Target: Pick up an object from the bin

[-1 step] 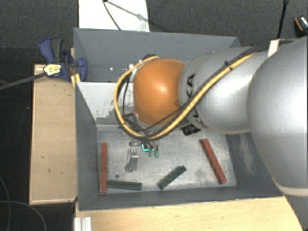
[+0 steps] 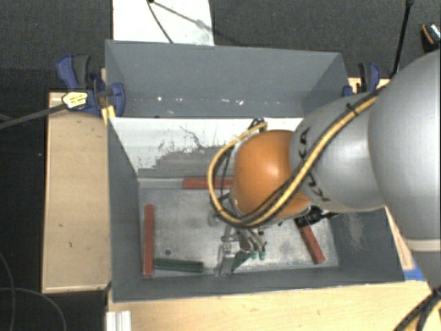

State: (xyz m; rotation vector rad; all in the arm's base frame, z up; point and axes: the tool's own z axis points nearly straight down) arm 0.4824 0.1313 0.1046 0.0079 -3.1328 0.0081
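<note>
looks like the end effector (image 2: 239,252) is down at the bin's (image 2: 124,185) front middle over a small green thing (image 2: 250,255) right of the dark green stick (image 2: 178,265), can't tell if it's open or clamped; probably light and hard, I'd pinch across its middle.

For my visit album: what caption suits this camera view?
A robot arm reaches into a grey metal bin scattered with three red sticks and one dark green stick.

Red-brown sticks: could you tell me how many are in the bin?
3 red-brown sticks: one lengthwise at left, one across the back, one slanted at right. The arm may hide more.
</note>
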